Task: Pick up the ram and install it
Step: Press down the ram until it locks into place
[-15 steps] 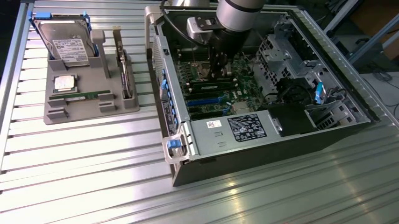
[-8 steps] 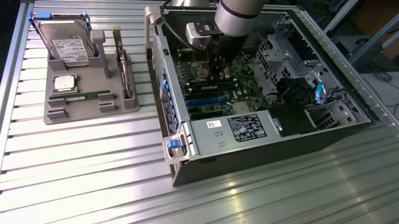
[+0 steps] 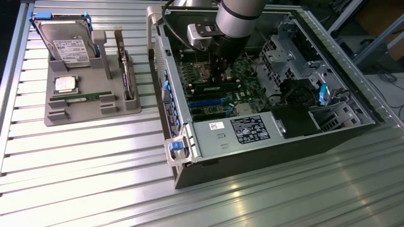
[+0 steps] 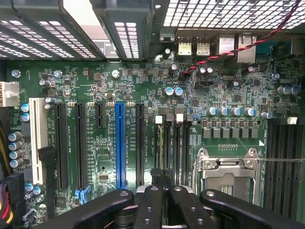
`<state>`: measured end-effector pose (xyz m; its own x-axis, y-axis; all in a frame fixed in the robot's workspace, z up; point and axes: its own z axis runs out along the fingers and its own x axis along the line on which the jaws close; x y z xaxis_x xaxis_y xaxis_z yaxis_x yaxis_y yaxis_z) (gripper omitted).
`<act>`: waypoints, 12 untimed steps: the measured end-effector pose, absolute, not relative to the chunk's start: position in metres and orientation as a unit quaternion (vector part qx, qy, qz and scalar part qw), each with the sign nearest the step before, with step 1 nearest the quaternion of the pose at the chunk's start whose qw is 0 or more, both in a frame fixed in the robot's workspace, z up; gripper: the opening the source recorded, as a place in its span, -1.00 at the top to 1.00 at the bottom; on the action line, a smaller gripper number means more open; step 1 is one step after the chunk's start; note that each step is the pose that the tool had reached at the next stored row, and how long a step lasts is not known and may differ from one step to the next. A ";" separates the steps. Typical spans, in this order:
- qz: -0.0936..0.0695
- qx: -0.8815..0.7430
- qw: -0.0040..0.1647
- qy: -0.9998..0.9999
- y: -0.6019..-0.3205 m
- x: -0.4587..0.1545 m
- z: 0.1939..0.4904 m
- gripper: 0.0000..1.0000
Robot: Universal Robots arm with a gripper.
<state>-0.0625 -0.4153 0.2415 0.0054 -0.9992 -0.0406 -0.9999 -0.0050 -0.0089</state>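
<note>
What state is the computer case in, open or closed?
Open: the computer case has no side cover, so its motherboard lies exposed, with the arm reaching inside.

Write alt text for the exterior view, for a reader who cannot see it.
A robot arm reaches down into an open computer case, its shut gripper over the green motherboard. On the exterior view's left, a grey tray holds a hard drive, a processor chip and one ram stick.

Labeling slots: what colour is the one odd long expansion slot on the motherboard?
Blue, clearest in the wrist view.
</note>
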 end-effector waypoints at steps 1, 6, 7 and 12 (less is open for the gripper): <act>0.011 -0.709 0.017 0.705 -0.415 -0.063 0.240 0.79; 0.011 -0.709 0.017 0.705 -0.415 -0.063 0.236 0.79; 0.011 -0.709 0.017 0.705 -0.415 -0.064 0.234 0.79; 0.011 -0.709 0.017 0.705 -0.415 -0.064 0.231 0.79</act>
<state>-0.0638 -0.4154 0.2310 0.0054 -0.9992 -0.0400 -1.0000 -0.0050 -0.0085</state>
